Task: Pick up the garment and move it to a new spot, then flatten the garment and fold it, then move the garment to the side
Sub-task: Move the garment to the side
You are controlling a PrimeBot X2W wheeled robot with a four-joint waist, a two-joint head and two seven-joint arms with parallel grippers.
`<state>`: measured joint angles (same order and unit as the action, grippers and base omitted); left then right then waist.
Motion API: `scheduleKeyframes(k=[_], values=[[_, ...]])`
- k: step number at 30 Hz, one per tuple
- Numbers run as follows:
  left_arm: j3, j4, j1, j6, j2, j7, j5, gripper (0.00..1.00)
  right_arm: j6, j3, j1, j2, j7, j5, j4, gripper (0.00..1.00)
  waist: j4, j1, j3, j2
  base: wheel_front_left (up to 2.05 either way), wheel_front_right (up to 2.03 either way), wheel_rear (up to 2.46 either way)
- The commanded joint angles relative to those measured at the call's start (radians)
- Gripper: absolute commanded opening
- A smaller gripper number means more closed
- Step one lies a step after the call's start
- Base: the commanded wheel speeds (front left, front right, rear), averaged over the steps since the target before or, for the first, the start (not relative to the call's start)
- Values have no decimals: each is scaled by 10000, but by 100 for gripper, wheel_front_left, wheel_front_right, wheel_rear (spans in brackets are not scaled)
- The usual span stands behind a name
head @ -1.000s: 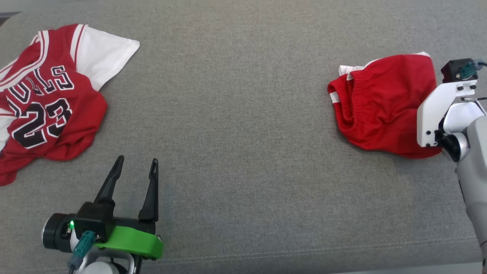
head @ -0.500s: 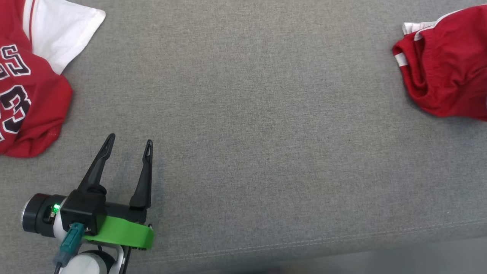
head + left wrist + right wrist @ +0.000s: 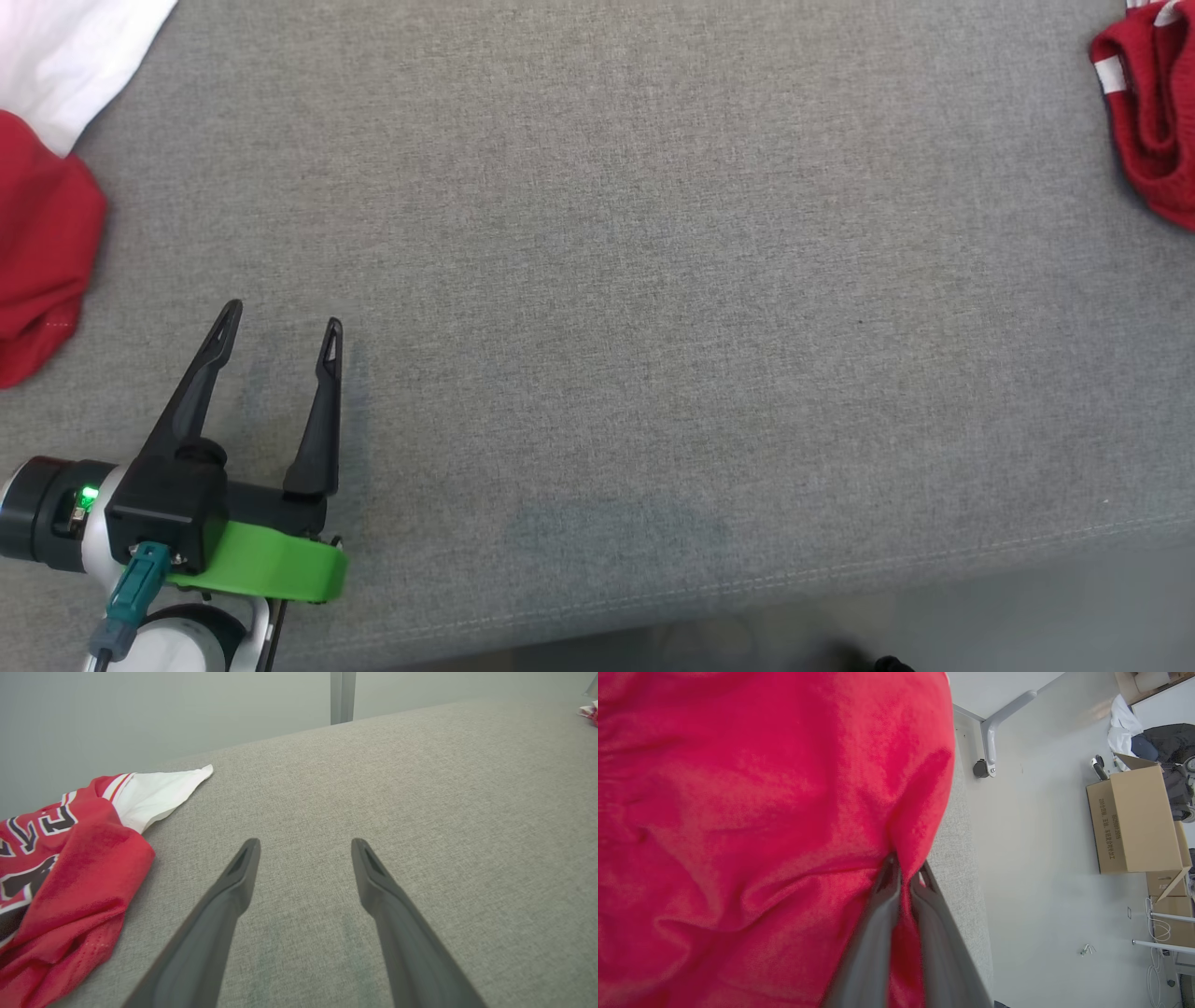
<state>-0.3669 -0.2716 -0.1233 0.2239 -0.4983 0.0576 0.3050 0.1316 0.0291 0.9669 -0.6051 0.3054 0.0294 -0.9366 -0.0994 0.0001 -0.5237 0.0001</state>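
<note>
Grey woven upholstery (image 3: 653,280) covers the work surface, with a stitched seam running near its front edge. Red and white jersey (image 3: 42,215) lies crumpled at the far left of the head view; black lettering on it shows from the left wrist. Red shorts (image 3: 1153,112), white-striped at the hem, sit at the upper right corner, well apart from the jersey. Left gripper (image 3: 281,317) hangs over bare upholstery at lower left, fingers spread wide, holding nothing. Right gripper (image 3: 906,870) is clamped on a pinched fold of the red shorts, close to the surface's edge.
</note>
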Motion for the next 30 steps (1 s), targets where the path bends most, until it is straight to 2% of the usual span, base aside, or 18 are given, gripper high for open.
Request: scheduleKeyframes(k=[1,2,6,13,16,21,26,30], values=[[34,-49,7,46,-89,-29,-88,100,-17,-1,103,37,-182,250,-8,13,-67,-1,-108,-1,0,0,0],[35,-84,-6,63,-106,-50,-98,100,-17,58,137,57,-338,380,-36,99,-73,-1,-137,-1,0,0,0],[71,-139,-152,86,6,69,10,100,-18,215,280,370,-1141,859,4,100,-105,-1,-186,-1,0,0,0],[-45,267,-300,-14,322,493,201,100,-18,244,51,843,-2332,963,-226,100,62,-1,356,-1,0,0,0],[-71,507,-272,-116,478,842,394,100,-18,209,-120,952,-2896,745,-222,100,196,-1,791,-1,0,0,0],[241,1066,43,88,960,1437,897,100,-18,-249,-684,1182,-3973,346,-6,100,421,-1,1672,-1,0,0,0],[739,1640,431,303,1516,1779,1613,100,-18,-1139,-1406,1386,-4930,-59,585,100,612,-1,2592,-1,0,0,0],[987,2067,695,316,1732,1907,1859,100,-18,-1252,-2096,1673,-5317,-756,1225,100,798,-1,3297,-1,0,0,0]])
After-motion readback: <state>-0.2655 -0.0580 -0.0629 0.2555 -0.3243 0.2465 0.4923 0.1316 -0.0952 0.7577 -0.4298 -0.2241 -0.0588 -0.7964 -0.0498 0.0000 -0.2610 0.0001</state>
